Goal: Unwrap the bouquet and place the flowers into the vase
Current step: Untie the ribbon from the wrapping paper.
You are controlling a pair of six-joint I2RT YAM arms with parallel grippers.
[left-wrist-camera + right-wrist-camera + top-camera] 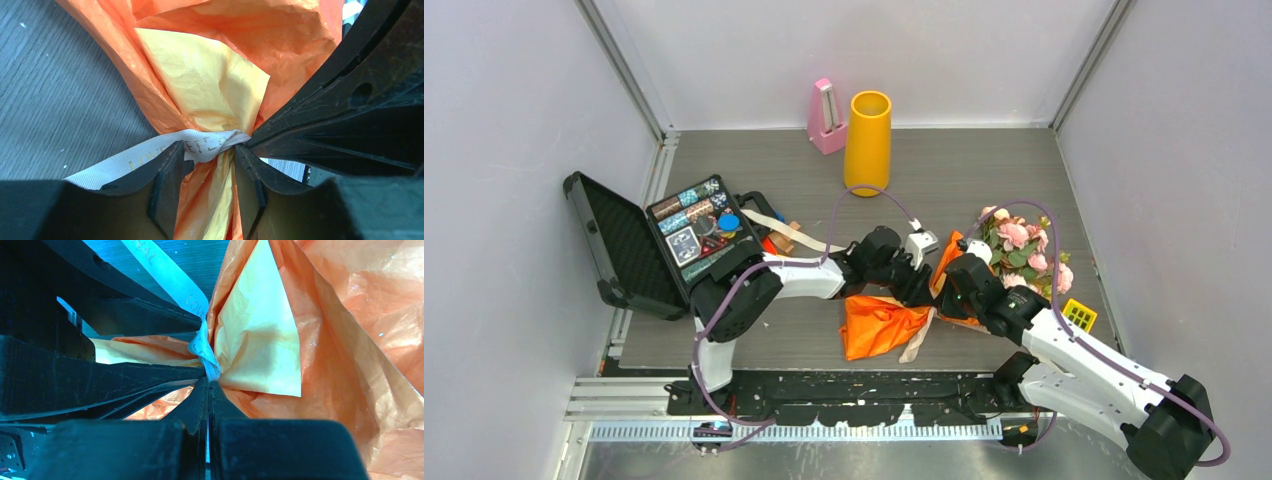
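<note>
The bouquet lies across the table, its pink flowers (1016,245) to the right and its crinkled orange paper (879,325) spread toward the near edge. A beige ribbon (145,157) ties the paper's narrow neck. My left gripper (209,148) straddles that neck just below the knot, with bunched paper (210,195) filling the gap between its pads. My right gripper (209,382) is shut, its tips pinching the ribbon (202,347) at the knot. Both grippers meet at the bouquet's middle (934,285). The yellow-orange vase (868,140) stands upright at the back.
A pink metronome (826,118) stands left of the vase. An open black case (639,245) with small items lies at the left, a beige strap (774,225) beside it. A small yellow grid piece (1079,317) sits right of the bouquet.
</note>
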